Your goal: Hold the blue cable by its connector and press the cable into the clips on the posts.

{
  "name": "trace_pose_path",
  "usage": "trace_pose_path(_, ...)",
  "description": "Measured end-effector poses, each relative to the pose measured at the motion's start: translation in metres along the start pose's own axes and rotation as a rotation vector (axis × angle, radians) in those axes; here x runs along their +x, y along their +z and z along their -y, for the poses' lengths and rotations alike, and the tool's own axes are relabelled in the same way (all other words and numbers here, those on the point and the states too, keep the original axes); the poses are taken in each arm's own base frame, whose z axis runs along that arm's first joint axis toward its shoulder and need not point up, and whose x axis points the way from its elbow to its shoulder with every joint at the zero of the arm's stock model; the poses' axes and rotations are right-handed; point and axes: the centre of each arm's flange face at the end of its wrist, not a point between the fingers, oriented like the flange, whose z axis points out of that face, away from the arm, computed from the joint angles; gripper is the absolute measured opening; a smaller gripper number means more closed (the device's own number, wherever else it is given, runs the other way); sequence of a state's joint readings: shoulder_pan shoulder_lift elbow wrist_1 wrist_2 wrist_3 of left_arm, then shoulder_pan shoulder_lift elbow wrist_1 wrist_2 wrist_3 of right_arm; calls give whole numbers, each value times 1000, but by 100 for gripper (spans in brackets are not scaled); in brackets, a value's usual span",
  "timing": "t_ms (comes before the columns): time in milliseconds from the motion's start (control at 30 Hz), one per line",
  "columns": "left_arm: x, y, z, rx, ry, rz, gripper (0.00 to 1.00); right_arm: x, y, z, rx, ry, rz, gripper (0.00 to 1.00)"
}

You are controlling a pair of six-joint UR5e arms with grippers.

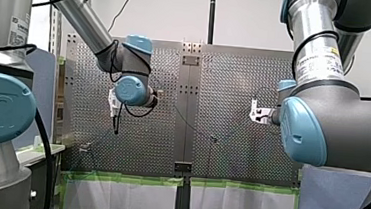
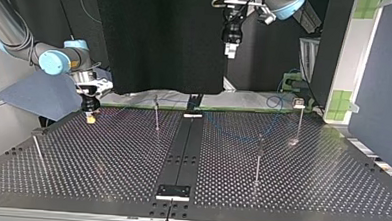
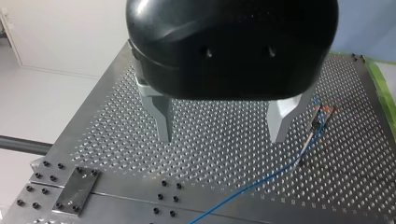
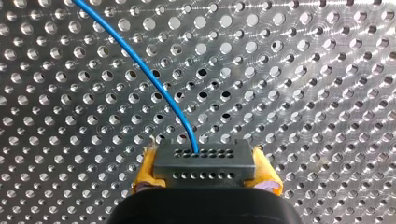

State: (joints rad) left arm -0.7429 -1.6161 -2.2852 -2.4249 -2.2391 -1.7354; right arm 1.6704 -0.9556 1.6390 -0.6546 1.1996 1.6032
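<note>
Perforated metal table (image 2: 331, 186), 2 plates joined by a bolted centre strip (image 2: 182, 150). 4 thin posts (image 2: 258, 158) stood upright on it, well apart. In the front view, green tape (image 1: 127, 177) ran along the table's near edge, with white sheeting (image 1: 116, 199) below it and a pale wall (image 1: 170, 13) beyond the far edge. In the top view a black curtain (image 2: 162, 39) hung behind the table.

Right gripper (image 4: 205, 170) was clamped on the connector (image 4: 204, 156), with yellow pads (image 4: 147, 170) pressed on its 2 sides. In the top view it sat at the far left corner, low over the table; could not tell if it touched. The blue cable (image 4: 140, 60) left the connector's face and curved away over the holes. In the top view the cable lay loose across the far part of the table, looping toward the posts at the right. In the left wrist view it ran over the plate up to 1 post just beside the gripper. Could not tell if it sat in that post's clip.

Left gripper (image 3: 222, 126) hung over the table with its metal fingers (image 3: 161, 116) apart and nothing between them. In the top view it was well above the table, near the far middle, in front of the curtain.
</note>
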Motion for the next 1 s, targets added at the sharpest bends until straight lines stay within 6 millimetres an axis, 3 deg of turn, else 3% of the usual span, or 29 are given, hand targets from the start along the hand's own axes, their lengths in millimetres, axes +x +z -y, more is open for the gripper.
trace_pose_path(1000,3,-4,-6,1,14,3,100,1,0,0,-1,2,1,0)
